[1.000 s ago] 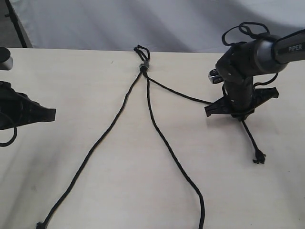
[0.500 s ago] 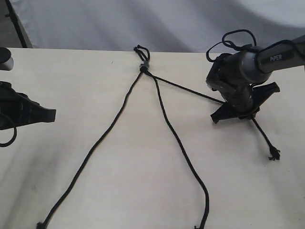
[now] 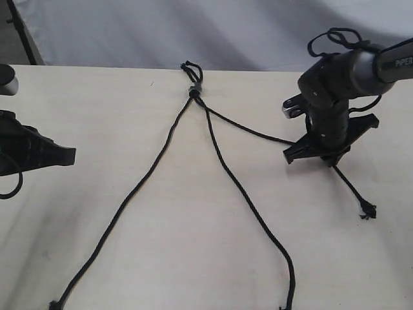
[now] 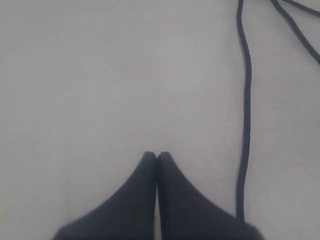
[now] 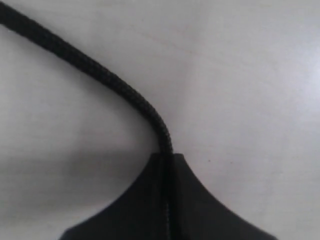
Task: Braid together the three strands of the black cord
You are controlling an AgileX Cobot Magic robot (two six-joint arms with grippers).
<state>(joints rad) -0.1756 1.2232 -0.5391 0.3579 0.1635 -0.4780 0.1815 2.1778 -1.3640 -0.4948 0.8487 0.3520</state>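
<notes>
The black cord lies on the pale table, its three strands joined by a small grey band (image 3: 193, 91) at the far middle. The left strand (image 3: 135, 192) runs down to the near left edge. The middle strand (image 3: 245, 200) curves to the near edge. The right strand (image 3: 248, 129) leads to my right gripper (image 3: 322, 155), which is shut on it; its frayed tip (image 3: 368, 211) trails beyond. In the right wrist view the strand (image 5: 110, 80) enters the closed jaws of the gripper (image 5: 165, 157). My left gripper (image 3: 68, 155) rests at the left, shut and empty (image 4: 156, 155), beside a strand (image 4: 245, 110).
A thicker smooth robot cable (image 3: 335, 40) loops above the right arm's wrist. A grey backdrop (image 3: 193, 29) rises behind the table's far edge. The left arm's body (image 3: 19, 152) fills the left border.
My right gripper shifted slightly, rising from its tilt, still holding the right strand. The strand went from taut to slightly slack, and the middle strand's lower end slid right.
</notes>
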